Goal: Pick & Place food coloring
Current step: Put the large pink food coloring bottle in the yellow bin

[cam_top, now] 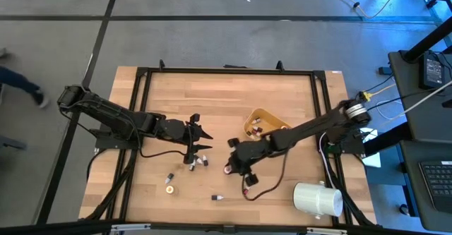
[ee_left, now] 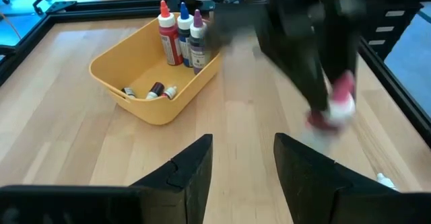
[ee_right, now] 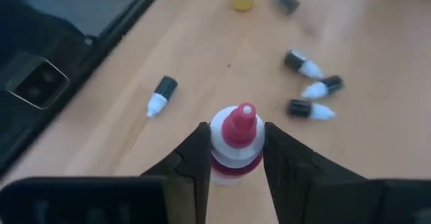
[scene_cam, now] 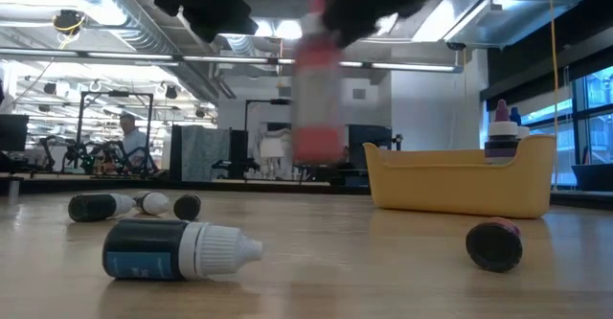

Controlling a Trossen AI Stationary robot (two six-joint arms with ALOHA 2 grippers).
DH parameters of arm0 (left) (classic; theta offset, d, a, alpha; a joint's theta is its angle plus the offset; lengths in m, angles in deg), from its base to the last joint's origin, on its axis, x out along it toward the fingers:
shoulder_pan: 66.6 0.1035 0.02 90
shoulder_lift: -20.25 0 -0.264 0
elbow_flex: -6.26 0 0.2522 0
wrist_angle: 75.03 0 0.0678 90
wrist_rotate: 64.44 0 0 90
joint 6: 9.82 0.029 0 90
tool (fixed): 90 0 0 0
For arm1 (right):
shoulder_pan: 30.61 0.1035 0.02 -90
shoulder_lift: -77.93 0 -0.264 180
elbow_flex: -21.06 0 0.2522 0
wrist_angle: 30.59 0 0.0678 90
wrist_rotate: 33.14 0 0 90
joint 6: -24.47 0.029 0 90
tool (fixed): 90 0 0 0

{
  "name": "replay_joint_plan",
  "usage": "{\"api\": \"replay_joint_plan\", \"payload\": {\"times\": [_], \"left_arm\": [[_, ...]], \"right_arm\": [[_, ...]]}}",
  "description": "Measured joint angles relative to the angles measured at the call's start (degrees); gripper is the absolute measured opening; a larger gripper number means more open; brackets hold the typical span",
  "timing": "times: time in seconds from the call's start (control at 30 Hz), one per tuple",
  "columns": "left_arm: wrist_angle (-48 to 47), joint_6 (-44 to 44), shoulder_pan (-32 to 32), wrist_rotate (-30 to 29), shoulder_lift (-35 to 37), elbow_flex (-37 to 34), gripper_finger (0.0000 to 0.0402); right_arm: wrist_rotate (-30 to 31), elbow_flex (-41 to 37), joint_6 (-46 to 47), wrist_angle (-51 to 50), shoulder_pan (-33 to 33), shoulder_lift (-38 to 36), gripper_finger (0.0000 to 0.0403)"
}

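Observation:
My right gripper [cam_top: 231, 166] is shut on a small food coloring bottle [ee_right: 236, 143] with a red body and a red-tipped white cap, above the table's middle. It shows blurred in the low view, clear of the wood [scene_cam: 316, 89]. My left gripper [ee_left: 242, 163] stands open and holds nothing, left of centre [cam_top: 201, 133]. More small dropper bottles lie on their sides on the table [cam_top: 200, 161] [ee_right: 310, 88] [scene_cam: 177, 250]. The yellow-orange bowl [cam_top: 263, 122] holds several bottles, three of them upright [ee_left: 180, 39]. My right gripper pinches the bottle's white cap [ee_right: 222, 140] just below the red tip [ee_right: 241, 124], between its two fingers. The fingers slant downward from the table's right side. The cap end sticks out past the fingertips. The bottle hangs clear of the table.
A big white cylinder [cam_top: 318, 198] lies at the near right corner. A yellow-capped bottle [cam_top: 169, 189] and other loose ones [cam_top: 217, 197] lie toward the near edge. A black frame [cam_top: 226, 71] rims the tabletop. A person passes at the far left [cam_top: 21, 83].

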State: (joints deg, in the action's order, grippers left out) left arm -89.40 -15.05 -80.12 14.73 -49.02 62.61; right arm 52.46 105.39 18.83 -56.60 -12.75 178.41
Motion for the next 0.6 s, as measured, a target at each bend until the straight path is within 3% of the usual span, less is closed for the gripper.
{"api": "replay_joint_plan", "payload": {"times": [0.3, 0.6], "left_arm": [[-0.1, 0.0, 0.0, 0.0, 0.0, 0.0, 0.0152], [-0.5, 0.0, 0.0, 0.0, 0.0, 0.0, 0.0151]], "right_arm": [[16.2, -2.3, 9.4, -20.8, 0.0, -18.1, 0.0114], [30.8, -18.6, 19.3, -21.9, -0.5, -35.7, 0.0115]]}}
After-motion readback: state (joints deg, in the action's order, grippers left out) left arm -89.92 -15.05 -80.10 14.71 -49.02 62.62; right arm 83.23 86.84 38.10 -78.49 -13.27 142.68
